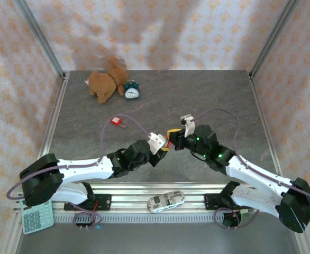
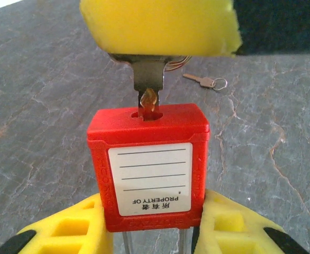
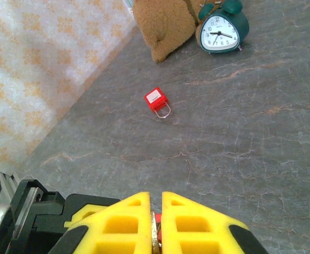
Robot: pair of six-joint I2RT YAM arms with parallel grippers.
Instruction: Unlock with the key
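A red padlock (image 2: 147,164) with a white "PROPERTY OF" label is clamped between the yellow pads of my left gripper (image 2: 152,225), shackle toward the wrist. My right gripper (image 3: 155,211) is shut on a metal key (image 2: 149,79), whose tip sits in the keyway slot on the padlock's end. In the top view the two grippers meet nose to nose at mid-table, left gripper (image 1: 162,144) and right gripper (image 1: 174,138), with the padlock (image 1: 166,142) between them. The key's thin edge (image 3: 155,235) shows between the right pads.
A second red padlock (image 1: 116,120) lies on the table to the left. A spare key on a ring (image 2: 202,81) lies beyond. A teddy bear (image 1: 105,84) and green alarm clock (image 1: 131,90) sit at the back. A calculator (image 1: 37,216) and silver-white printed packet lie at the near edge.
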